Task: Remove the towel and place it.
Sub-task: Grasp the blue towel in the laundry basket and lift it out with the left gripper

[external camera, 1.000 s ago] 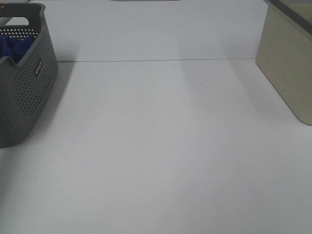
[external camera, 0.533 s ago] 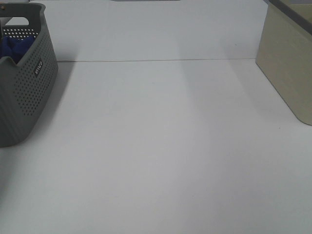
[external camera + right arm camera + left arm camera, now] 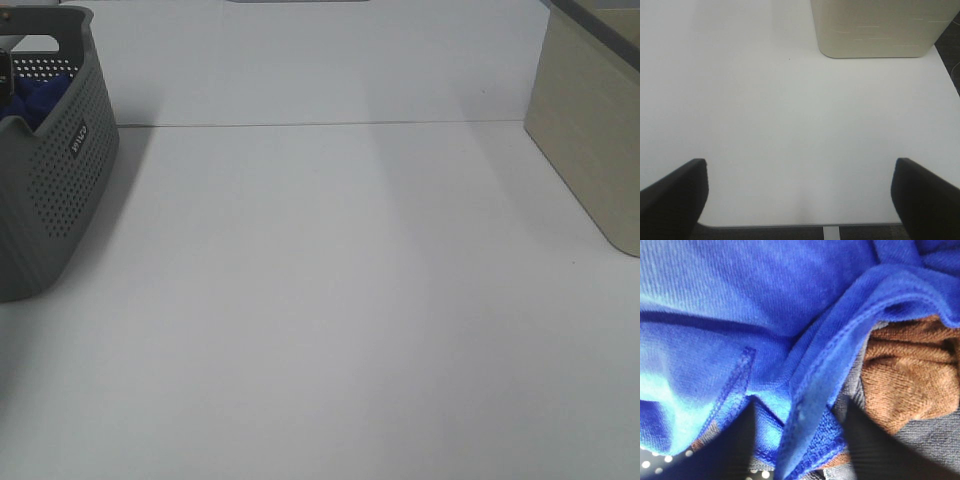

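Checking labels first: the only writing I see is a small dark tag with white letters [image 3: 79, 138] on the side wall of the grey perforated plastic basket [image 3: 60, 180], and it's too small and tilted for me to read. No brand legible anywhere else.

The royal-blue plush microfibre towel [image 3: 35, 100] sits inside that basket, at the far left of the white table [image 3: 330, 300]; only a bit of it shows above the rim from the high view. Up close it fills the left wrist view [image 3: 740, 300], bunched, stitched hems visible, lying on a rust-brown terry cloth [image 3: 905, 370] and a grey cloth [image 3: 930, 440]. No tag on the towel in sight.

My left gripper [image 3: 800, 430] is down in the basket, dark fingers [image 3: 740, 440] on either side of a folded blue hem. They stand partway apart; I cannot tell whether they pinch the fold or just flank it.

My right gripper [image 3: 800, 200] is spread wide, holding nothing, above bare table, with a beige rounded box [image 3: 875, 25] ahead of it. That box stands at the right edge of the table [image 3: 590, 140], well apart from the basket.
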`<state>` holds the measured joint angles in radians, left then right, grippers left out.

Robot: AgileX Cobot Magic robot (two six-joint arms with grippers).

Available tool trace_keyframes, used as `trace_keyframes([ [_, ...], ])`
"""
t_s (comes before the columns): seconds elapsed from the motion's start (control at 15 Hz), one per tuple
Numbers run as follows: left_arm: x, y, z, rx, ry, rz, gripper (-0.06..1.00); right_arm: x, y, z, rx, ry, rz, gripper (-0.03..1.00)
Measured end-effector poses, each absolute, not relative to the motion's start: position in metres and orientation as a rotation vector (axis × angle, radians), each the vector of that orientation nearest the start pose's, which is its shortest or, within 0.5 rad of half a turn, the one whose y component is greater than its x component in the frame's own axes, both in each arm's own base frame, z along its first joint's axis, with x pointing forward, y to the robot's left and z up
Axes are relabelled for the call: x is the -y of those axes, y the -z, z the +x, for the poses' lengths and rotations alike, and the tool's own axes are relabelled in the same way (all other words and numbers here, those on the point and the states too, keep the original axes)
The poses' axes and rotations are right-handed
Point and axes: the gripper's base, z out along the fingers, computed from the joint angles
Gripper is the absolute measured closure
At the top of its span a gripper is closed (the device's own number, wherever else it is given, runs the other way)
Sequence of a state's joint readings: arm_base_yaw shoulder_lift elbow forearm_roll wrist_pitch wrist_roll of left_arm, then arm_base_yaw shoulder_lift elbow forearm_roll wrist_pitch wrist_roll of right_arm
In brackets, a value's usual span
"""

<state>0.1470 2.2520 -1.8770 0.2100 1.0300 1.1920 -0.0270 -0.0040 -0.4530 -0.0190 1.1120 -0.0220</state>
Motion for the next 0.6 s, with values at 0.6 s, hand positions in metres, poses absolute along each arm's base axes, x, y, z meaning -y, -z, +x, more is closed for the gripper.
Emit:
trace_keyframes([
  [0.6, -0.0859, -0.1809, 0.4712, -2.549, -0.472, 1.618, 0.81, 0.0015, -0.2601, -0.0028, -2.139, 0.052, 0.006, 0.01],
])
